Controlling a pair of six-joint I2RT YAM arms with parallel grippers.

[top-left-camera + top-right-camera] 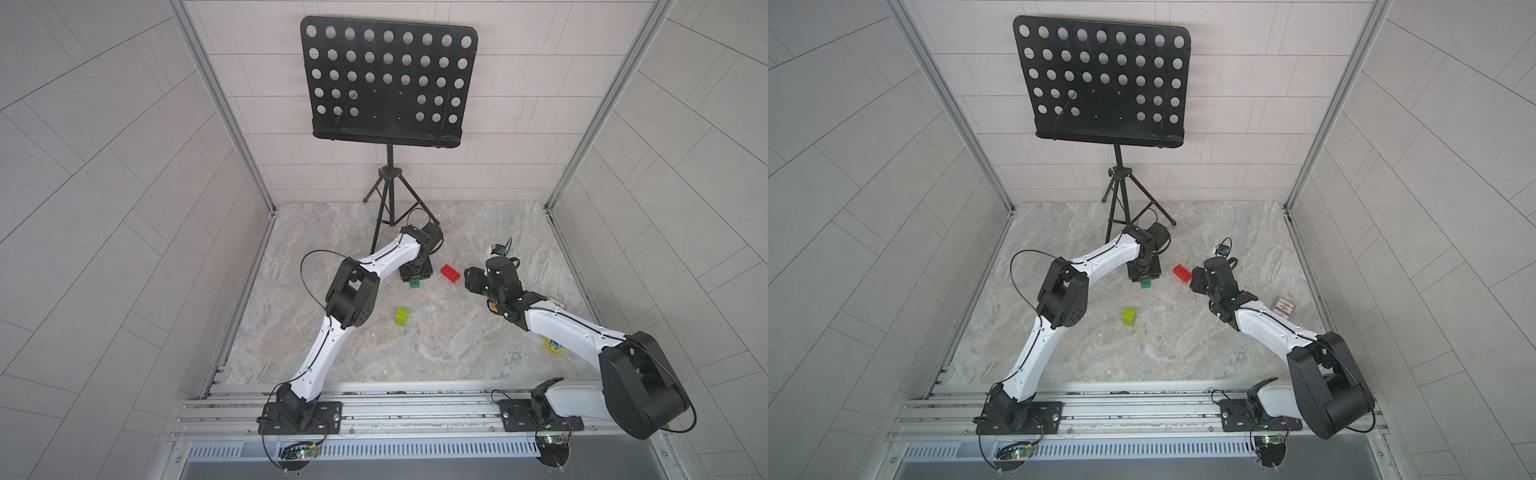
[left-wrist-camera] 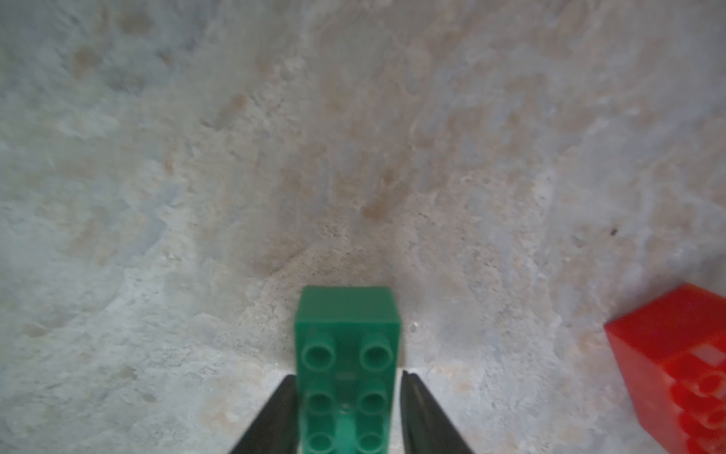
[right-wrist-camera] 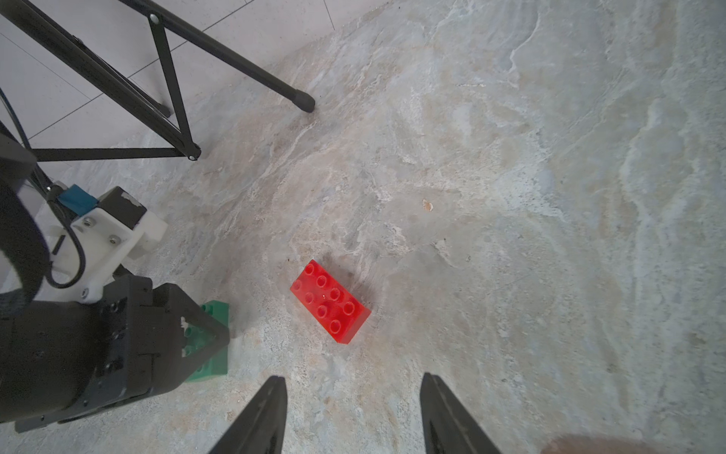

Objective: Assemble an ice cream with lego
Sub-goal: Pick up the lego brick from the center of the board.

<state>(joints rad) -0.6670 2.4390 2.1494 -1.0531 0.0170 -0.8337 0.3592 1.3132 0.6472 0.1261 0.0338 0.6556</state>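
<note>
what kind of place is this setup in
Probably a robotics lab test cell, not a home: a left arm and right arm bolted to an aluminium rail, panelled walls boxing in a marble-look tabletop, and a music stand at the back.

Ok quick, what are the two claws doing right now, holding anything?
Left gripper: closed on the dark green brick.
Right gripper: open and empty, red brick lying just ahead of it.

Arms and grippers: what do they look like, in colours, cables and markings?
The left arm and right arm are white with bulky black joints and a thin black cable along each. The left gripper and right gripper are black with tapered fingers. No markings are legible.
</note>
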